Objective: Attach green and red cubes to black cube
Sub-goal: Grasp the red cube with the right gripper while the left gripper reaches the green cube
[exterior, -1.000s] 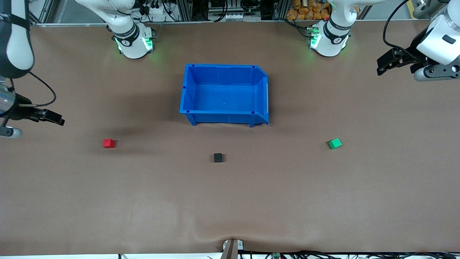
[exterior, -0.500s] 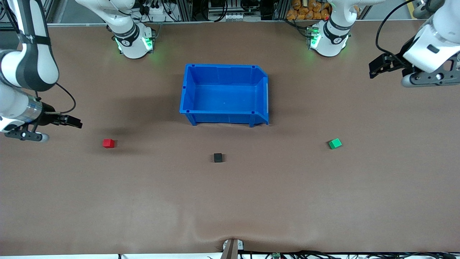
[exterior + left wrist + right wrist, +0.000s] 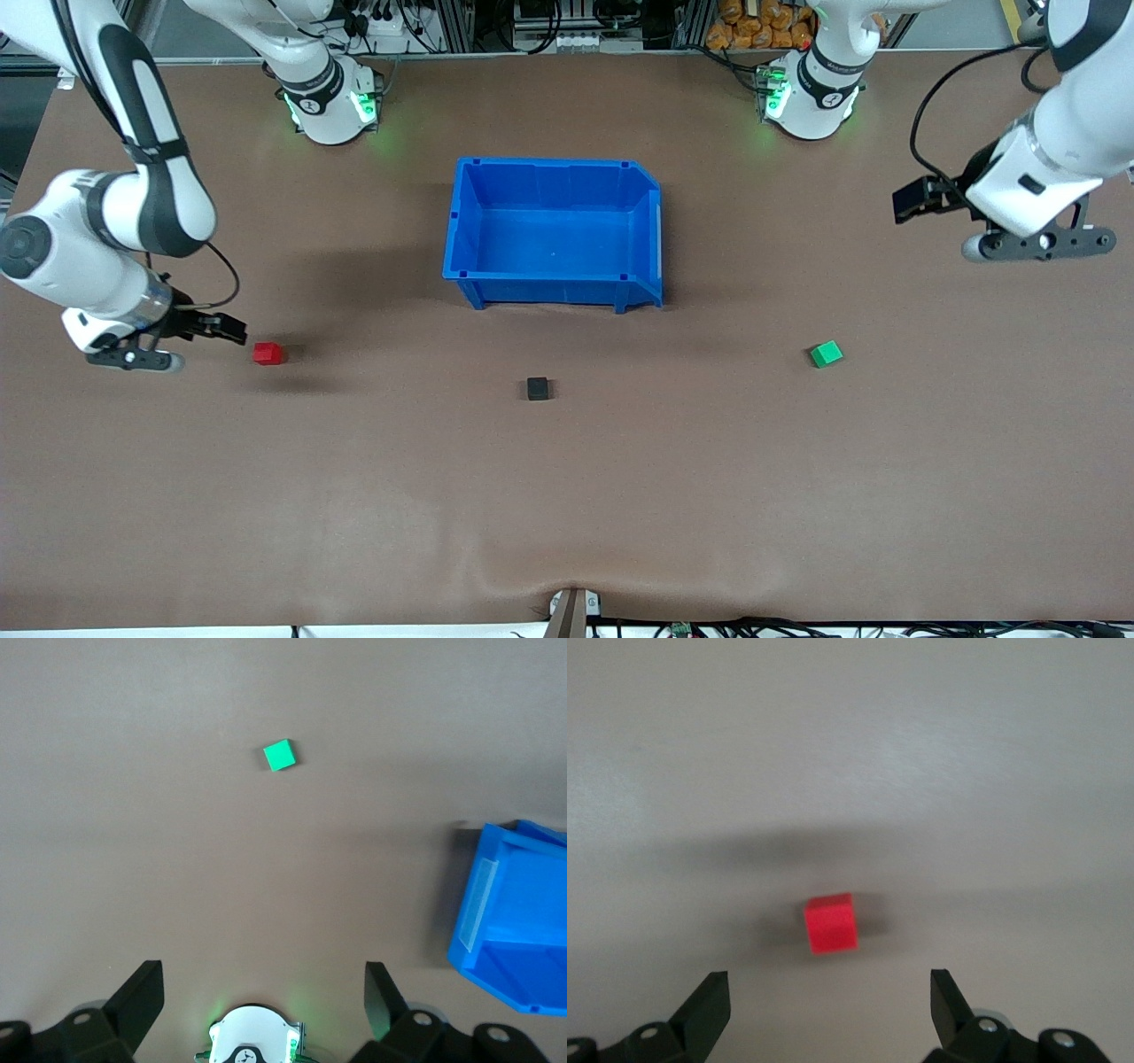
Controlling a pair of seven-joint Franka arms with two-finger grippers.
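The red cube point(image 3: 267, 354) point(image 3: 831, 924) lies on the brown table toward the right arm's end. My right gripper point(image 3: 232, 330) point(image 3: 828, 983) hovers well above the table near it, open, with the cube ahead of its fingers and untouched. The green cube point(image 3: 826, 354) point(image 3: 280, 755) rests toward the left arm's end. My left gripper point(image 3: 911, 203) point(image 3: 264, 974) hangs open and empty over bare table there, well apart from the green cube. The black cube point(image 3: 537, 388) sits alone between the two coloured cubes, nearer the front camera than the bin.
An empty blue bin point(image 3: 462, 221) point(image 3: 469, 904) stands mid-table between the arm bases and the black cube. The left arm's white base point(image 3: 252, 1041) shows between the left gripper's fingers. A small bracket point(image 3: 571, 607) sits at the table's front edge.
The right arm has swung in and down, bringing its gripper nearer to the red cube. The left arm has moved inward and lower over the table. All three cubes have stayed put.
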